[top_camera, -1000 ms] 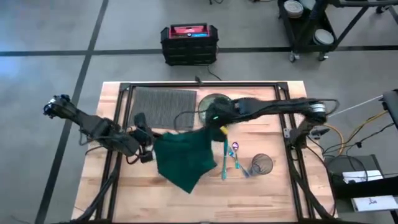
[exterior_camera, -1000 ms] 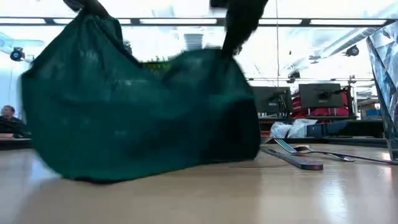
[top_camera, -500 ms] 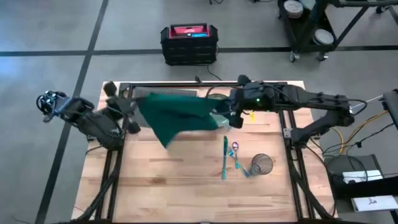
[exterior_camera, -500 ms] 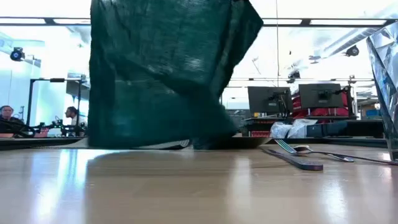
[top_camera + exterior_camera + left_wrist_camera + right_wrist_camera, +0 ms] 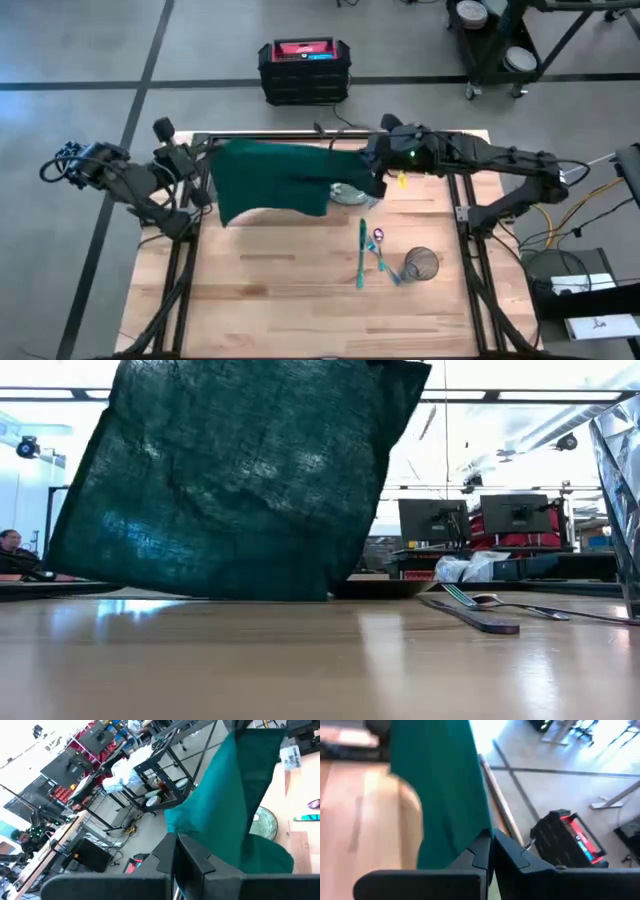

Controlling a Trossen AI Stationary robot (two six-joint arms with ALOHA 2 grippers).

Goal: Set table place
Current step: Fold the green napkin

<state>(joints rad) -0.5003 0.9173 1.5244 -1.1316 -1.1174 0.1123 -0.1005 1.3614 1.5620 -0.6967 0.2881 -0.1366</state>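
A dark green cloth napkin (image 5: pixel 280 178) hangs spread between my two grippers over the far part of the table (image 5: pixel 300 290). My left gripper (image 5: pixel 204 163) is shut on its left end and my right gripper (image 5: pixel 372 168) on its right end. In the low view the napkin (image 5: pixel 240 480) hangs as a wide sheet whose lower edge comes down close to the tabletop. The place, a placemat, is hidden under the napkin. A green-speckled plate (image 5: pixel 352 194) shows partly past the napkin's right lower edge. My left gripper pinches the napkin's left upper corner (image 5: pixel 181 827) between its two shut fingers, coming level from the table's left. The cloth runs away from the fingers toward the other arm, lifted, its body hanging below. My right gripper pinches the napkin's right upper edge (image 5: pixel 470 842) between its shut fingers, coming from the table's right. The cloth hangs below and stretches off toward the left arm; one layer or several, I cannot tell.
Cutlery with teal and purple handles (image 5: pixel 368 252) lies right of centre, a clear faceted glass (image 5: pixel 422 264) beside it. A black and red case (image 5: pixel 304 68) stands on the floor beyond the far edge. The near half of the table is bare wood.
Both grippers have carried the napkin from the table's middle toward the far edge and raised it. The left gripper has also gone left and the right one right, so the napkin, bunched a second ago, now hangs spread wide over the placemat.
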